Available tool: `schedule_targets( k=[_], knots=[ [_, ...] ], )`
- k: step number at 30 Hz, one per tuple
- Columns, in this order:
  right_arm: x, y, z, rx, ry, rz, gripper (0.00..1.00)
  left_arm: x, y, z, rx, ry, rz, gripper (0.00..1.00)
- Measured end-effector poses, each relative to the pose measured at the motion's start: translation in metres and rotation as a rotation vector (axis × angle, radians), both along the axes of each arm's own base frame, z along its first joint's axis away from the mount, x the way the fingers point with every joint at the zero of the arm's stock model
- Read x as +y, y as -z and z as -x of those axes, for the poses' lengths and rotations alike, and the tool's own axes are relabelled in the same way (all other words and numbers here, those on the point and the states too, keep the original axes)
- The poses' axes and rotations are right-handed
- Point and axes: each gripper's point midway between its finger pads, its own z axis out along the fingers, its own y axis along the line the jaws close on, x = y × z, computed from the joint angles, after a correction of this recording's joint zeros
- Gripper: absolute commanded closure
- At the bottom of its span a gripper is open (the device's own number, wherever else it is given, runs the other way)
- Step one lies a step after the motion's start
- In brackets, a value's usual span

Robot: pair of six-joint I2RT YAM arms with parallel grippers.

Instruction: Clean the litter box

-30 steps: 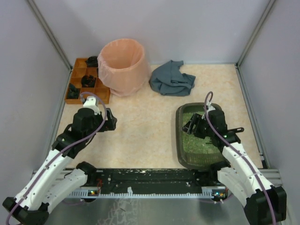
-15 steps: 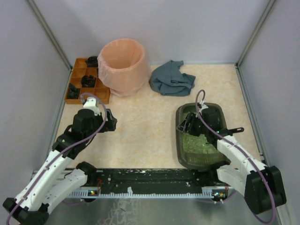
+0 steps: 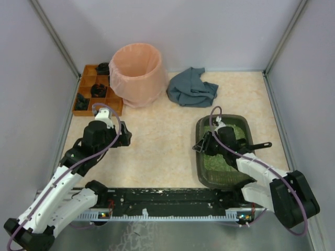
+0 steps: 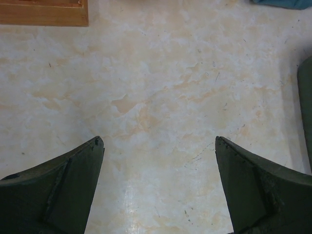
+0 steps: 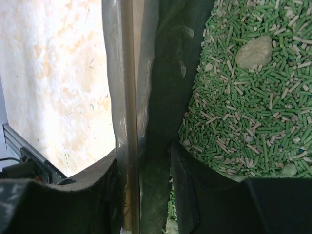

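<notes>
Barely started, by the look of it: shallow dark olive-grey plastic litter box [image 3: 200, 163] front-right on beige table [image 3: 157, 146], pale clump [image 5: 253, 51] unremoved in green litter. Right gripper [image 3: 201, 147] astride box's left rim, cannot tell whether clamped. Left gripper [image 4: 158, 187] spread wide, empty.

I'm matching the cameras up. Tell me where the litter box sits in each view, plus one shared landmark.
Top external: the litter box lies right of centre, ahead of the right arm's base.
Left wrist: its rim is a dark sliver at the right edge.
Right wrist: its wall and green litter fill the centre and right, the right claw astride the rim.
Shared landmark: the beige marbled table, in all three.
</notes>
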Motion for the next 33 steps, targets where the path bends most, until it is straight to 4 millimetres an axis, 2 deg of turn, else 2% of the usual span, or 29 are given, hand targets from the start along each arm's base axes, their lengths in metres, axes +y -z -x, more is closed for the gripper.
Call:
schedule_targets(
  k=[8,12,16,21,29,33],
  knots=[
    [0.020,-0.001,-0.005,-0.055,-0.013,-0.023,0.70,-0.001,0.003,0.001,0.007,0.014,-0.007,0.00],
    [0.037,-0.001,-0.007,-0.074,-0.050,-0.031,0.71,-0.002,0.004,0.001,0.010,0.018,-0.007,0.00],
    [0.062,-0.003,-0.013,-0.079,-0.094,-0.028,0.72,-0.002,0.006,0.002,0.013,0.020,-0.007,0.00],
    [0.106,-0.003,-0.023,-0.079,-0.144,-0.013,0.74,-0.003,0.006,0.002,0.013,0.024,-0.004,0.00],
    [0.205,-0.007,-0.030,-0.097,-0.207,-0.044,0.75,-0.002,-0.001,0.003,-0.012,0.024,0.010,0.00],
    [0.242,-0.008,-0.019,-0.116,-0.246,-0.048,0.66,-0.002,-0.002,0.003,-0.017,0.022,0.011,0.00]
  ],
)
